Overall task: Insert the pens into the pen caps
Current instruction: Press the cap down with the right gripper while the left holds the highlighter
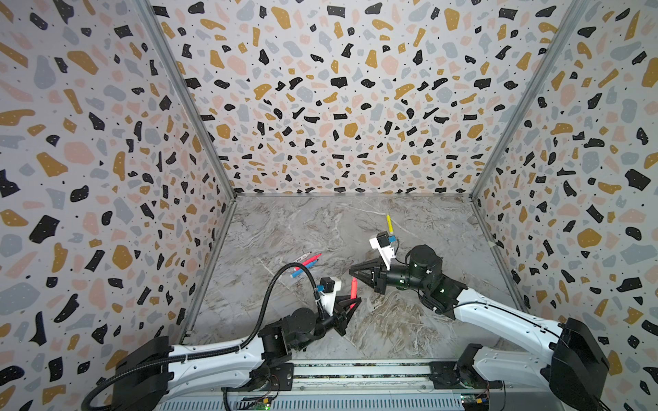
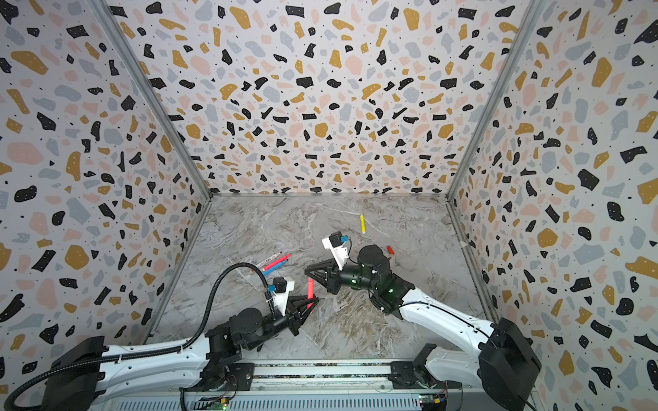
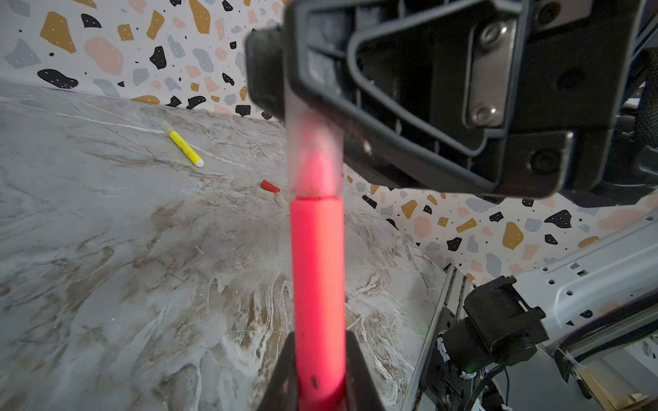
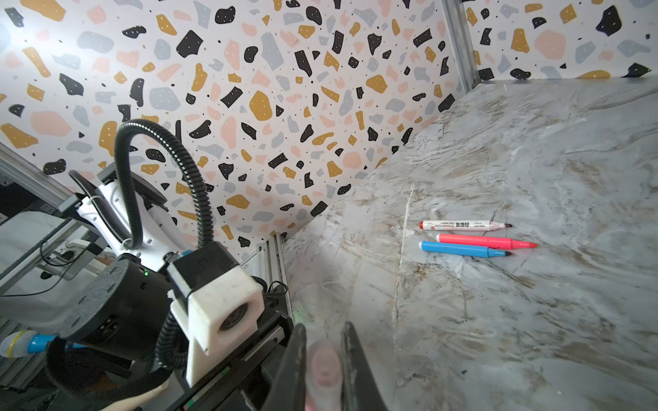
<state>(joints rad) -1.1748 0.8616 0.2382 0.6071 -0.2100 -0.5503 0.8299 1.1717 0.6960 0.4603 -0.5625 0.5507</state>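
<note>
White pen point(image 4: 463, 225), dark print unreadable, left jaws gripping pink pen point(image 3: 317, 277), right jaws pinching clear cap point(image 3: 315, 160) on its tip

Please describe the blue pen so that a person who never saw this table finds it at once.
On the left half of the marble table, three uncapped pens lie side by side. The blue pen is the outer one nearest the robot's base, beside the pink-red pen; it alone is blue.

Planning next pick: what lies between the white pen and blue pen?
A pink-red pen, between the white pen and blue pen, parallel to both; right wrist view.
</note>
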